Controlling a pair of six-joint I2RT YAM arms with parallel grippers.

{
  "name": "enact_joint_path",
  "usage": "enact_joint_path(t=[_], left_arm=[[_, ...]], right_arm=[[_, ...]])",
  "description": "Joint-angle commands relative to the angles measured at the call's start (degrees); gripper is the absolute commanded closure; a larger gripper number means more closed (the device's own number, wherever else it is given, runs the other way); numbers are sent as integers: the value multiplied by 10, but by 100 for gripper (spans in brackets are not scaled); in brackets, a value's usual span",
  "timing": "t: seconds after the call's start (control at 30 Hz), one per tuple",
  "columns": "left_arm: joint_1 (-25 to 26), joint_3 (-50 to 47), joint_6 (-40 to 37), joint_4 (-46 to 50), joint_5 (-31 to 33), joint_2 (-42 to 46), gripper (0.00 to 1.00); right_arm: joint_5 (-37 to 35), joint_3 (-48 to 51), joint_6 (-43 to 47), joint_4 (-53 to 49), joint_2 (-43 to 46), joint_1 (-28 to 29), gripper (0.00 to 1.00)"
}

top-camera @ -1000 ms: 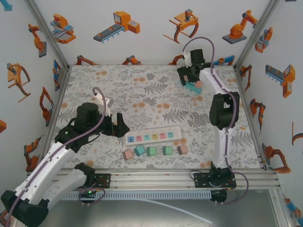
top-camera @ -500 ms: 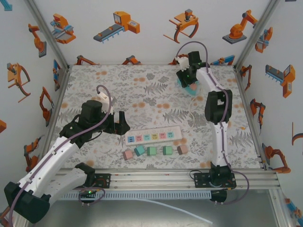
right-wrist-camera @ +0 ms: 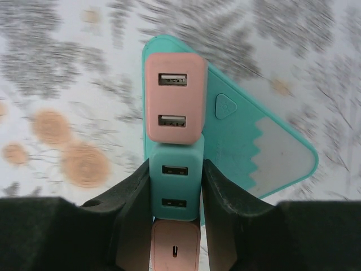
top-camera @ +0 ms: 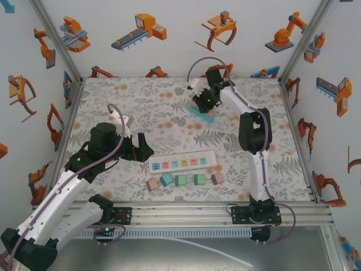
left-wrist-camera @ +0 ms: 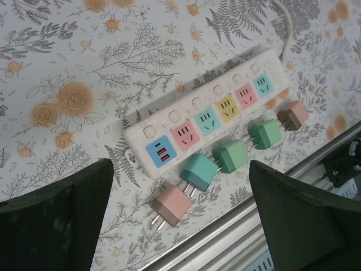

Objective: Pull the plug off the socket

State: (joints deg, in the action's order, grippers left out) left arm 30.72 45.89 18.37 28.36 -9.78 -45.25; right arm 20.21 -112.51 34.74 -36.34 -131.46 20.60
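A teal triangular socket (right-wrist-camera: 248, 141) lies at the back of the flowered table, also in the top view as the socket (top-camera: 197, 112). Three plugs stand in a row on it: a pink plug (right-wrist-camera: 175, 99), a teal plug (right-wrist-camera: 175, 192) and another pink plug (right-wrist-camera: 175, 248). My right gripper (right-wrist-camera: 176, 169) is shut on the teal plug, one finger on each side. My left gripper (left-wrist-camera: 179, 166) hangs open above a white power strip (left-wrist-camera: 203, 121) and holds nothing.
Several loose plugs lie in front of the strip: pink (left-wrist-camera: 172, 204), teal (left-wrist-camera: 198, 171), two green (left-wrist-camera: 231, 155) and brown (left-wrist-camera: 293, 116). The table's metal front rail (left-wrist-camera: 237, 237) runs just beyond them. Patterned walls enclose the table (top-camera: 141, 101).
My right gripper has shut on the teal plug and swung left, and the socket has shifted left with it. The left arm has barely moved and stays open.
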Motion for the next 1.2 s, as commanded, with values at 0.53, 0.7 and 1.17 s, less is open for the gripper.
enact_joint_path(t=[0.53,0.7,1.17], left_arm=[[2,-32,67,87,59,104,3],[1,-39,72,97,63,113,3],[-18,-4,102,34,63,-10,3]], right_arm=[[146,191,179,-56,122,212,67],[136,184,178,-58,130,218,48],[131,261,182,22,280,205,40]])
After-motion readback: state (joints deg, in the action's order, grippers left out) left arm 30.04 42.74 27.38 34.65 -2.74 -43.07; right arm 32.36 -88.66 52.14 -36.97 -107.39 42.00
